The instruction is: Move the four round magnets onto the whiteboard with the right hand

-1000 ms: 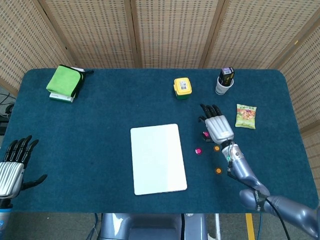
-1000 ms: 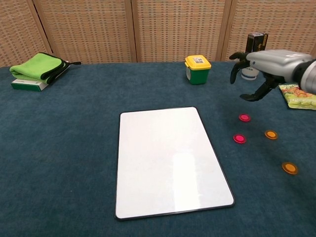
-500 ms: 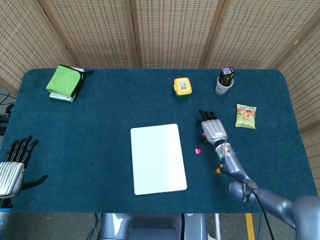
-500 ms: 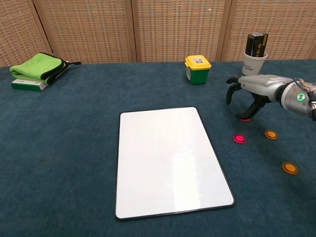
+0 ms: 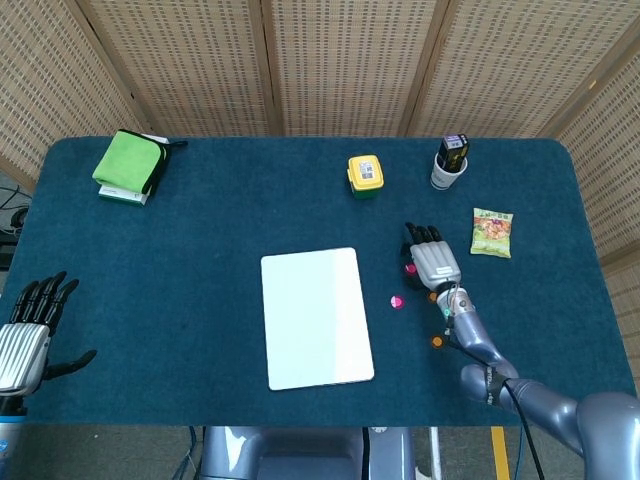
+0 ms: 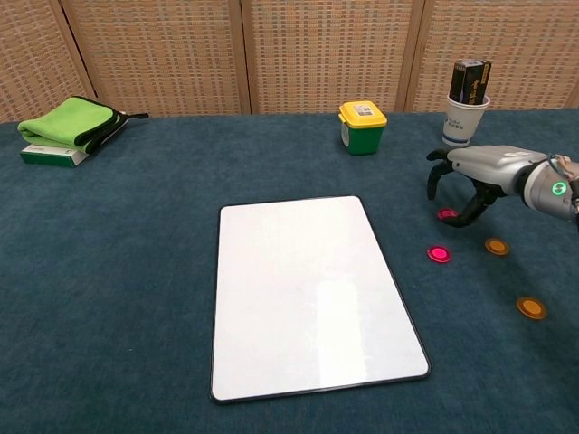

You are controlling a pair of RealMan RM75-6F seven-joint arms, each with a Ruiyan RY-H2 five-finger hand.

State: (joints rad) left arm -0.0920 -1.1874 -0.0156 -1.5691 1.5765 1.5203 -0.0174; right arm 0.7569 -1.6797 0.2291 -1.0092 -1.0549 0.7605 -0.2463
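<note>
The whiteboard lies flat at the table's middle, also seen as whiteboard. To its right lie two pink magnets and two orange magnets. My right hand is low over the far pink magnet, its fingers arched down on one side and the thumb on the other; the magnet still lies on the cloth. From the head view the right hand partly covers that magnet. My left hand rests open at the table's near left corner, holding nothing.
A yellow-lidded green box and a paper cup with a dark pack stand at the back. A snack packet lies right of the hand. A folded green cloth sits at the far left.
My right hand has come down from above the table to just over the far pink magnet and shifted slightly right. The magnets and the left hand have not moved.
</note>
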